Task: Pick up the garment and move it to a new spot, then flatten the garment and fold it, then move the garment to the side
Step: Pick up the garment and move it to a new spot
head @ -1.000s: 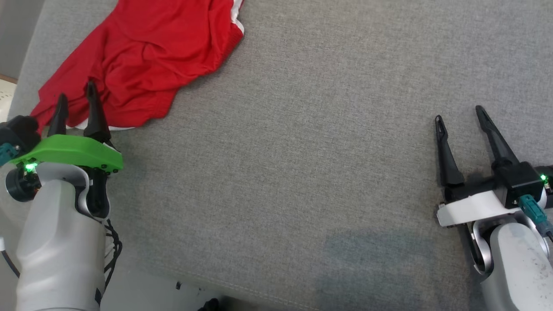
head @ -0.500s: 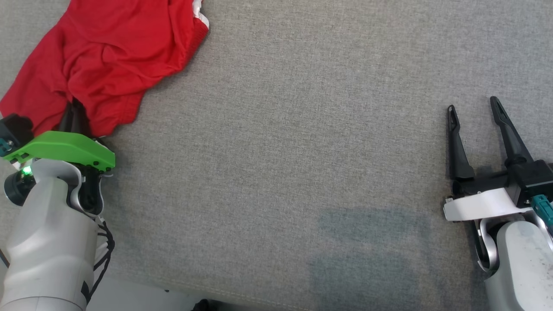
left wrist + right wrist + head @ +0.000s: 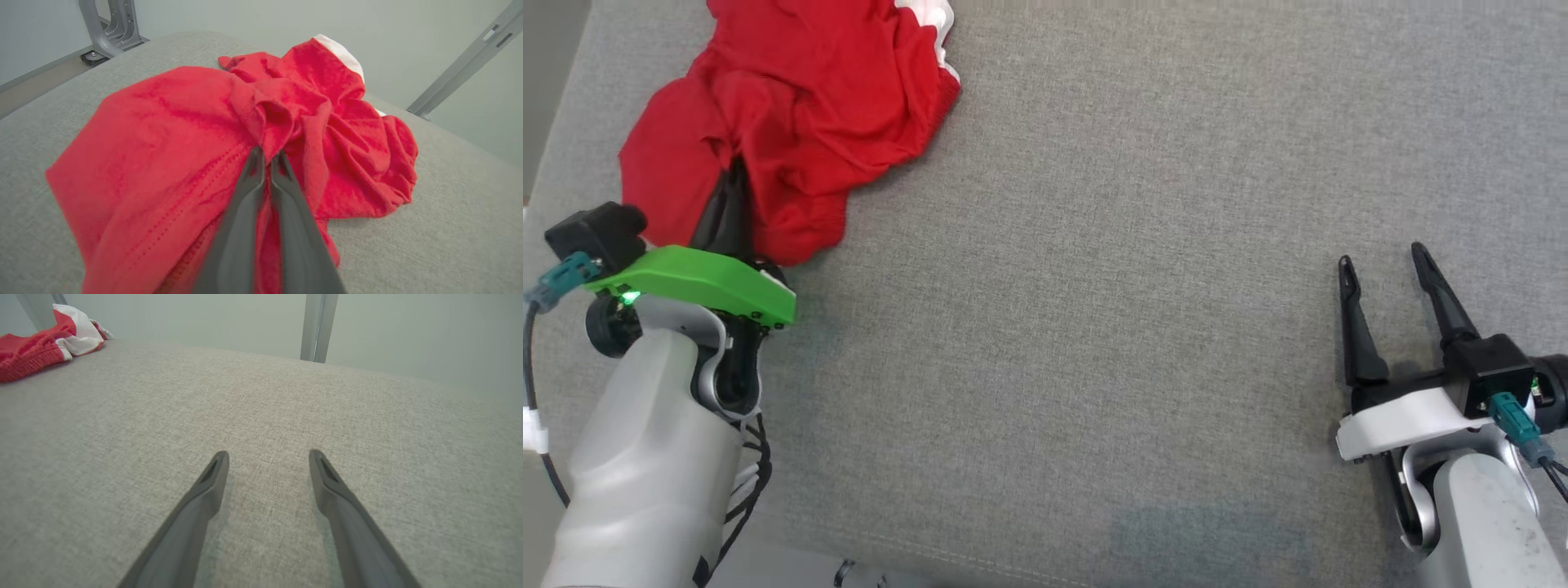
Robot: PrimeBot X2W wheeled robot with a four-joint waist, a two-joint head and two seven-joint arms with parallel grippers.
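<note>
- Grey woven worktop (image 3: pixel 1094 245); pale wall (image 3: pixel 408 326) and metal posts (image 3: pixel 316 326) beyond.
- Garment (image 3: pixel 809 106), red with white trim, lies crumpled at far left.
- Left gripper (image 3: pixel 266 157) pinches a garment fold.
- Right gripper (image 3: pixel 1382 254) gapes empty, near right.

Left gripper (image 3: pixel 734 175) closed, fingers together; right gripper (image 3: pixel 1382 255) fingers spread apart.

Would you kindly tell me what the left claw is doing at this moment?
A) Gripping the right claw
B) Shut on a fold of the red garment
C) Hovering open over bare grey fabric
B: in the left wrist view the left claw is closed tight on a bunched fold of the red garment, while the right claw stands open over the grey surface.
</note>
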